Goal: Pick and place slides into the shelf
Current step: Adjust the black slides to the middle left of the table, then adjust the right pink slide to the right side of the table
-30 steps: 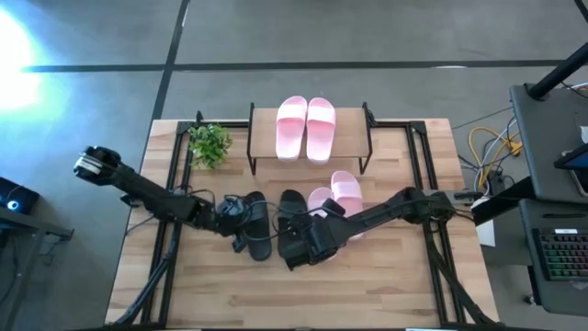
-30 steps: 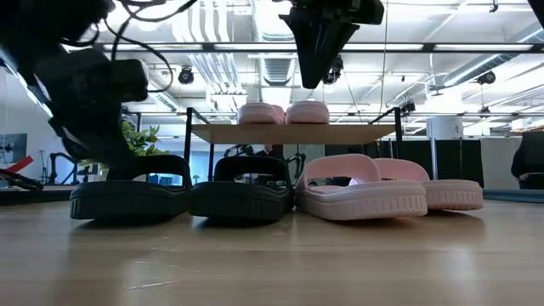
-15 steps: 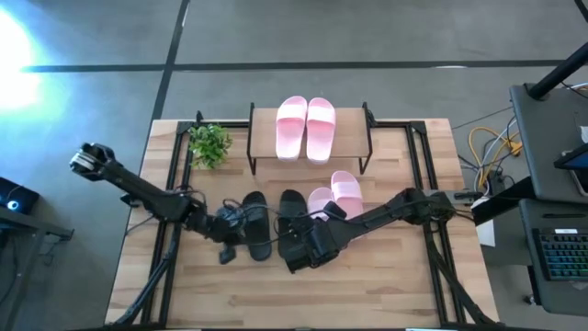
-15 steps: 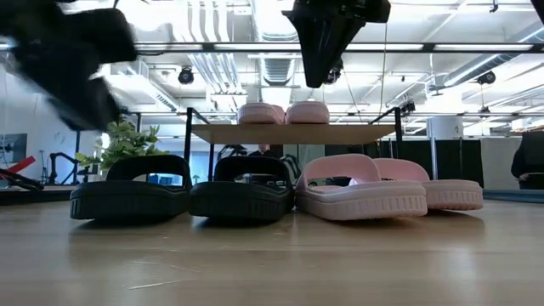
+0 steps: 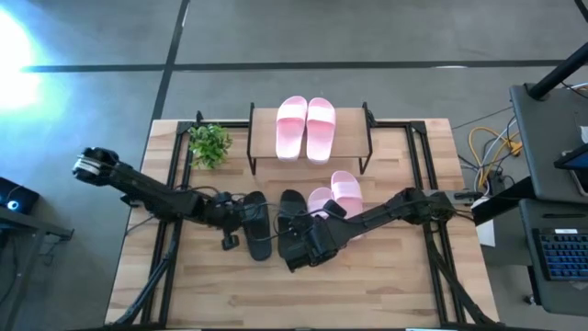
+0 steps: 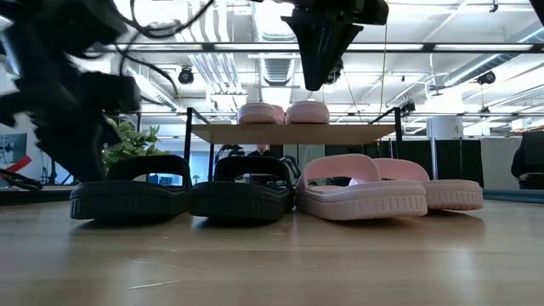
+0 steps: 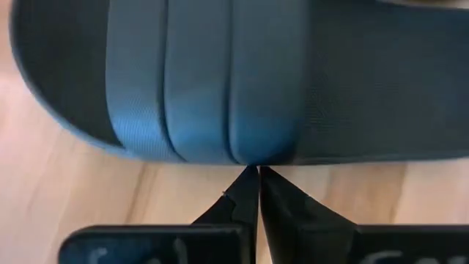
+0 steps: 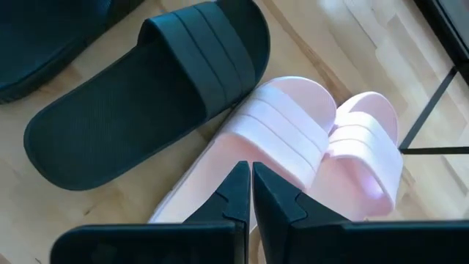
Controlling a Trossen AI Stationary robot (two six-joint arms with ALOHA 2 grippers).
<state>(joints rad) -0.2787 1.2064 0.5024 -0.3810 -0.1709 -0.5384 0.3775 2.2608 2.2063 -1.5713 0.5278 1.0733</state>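
Note:
Two black slides lie side by side on the table, the left one and the right one. Two light pink slides lie to their right. Another pink pair rests sole-down on the shelf's top board. My left gripper is shut, low at the left side of the left black slide, its tips at the sole's edge below the strap. My right gripper is shut and hangs well above the table, over the pink slide nearest the black ones. My left gripper has its shut fingertips right at the side edge of the left black slide, where the strap meets the sole. It comes from the table's left. I cannot tell whether the tips touch the slide. The slide lies flat on the table.
A small green plant stands left of the shelf, near the table's far edge. The shelf's thin black legs rise just beyond the pink slides. Bare wood spreads along the near part of the table.
My left gripper rose from beside the left black slide, swung a little toward the near edge, then came back down to the slide's left side. Its fingers show shut now. The slides have stayed in place, and my right gripper has kept still.

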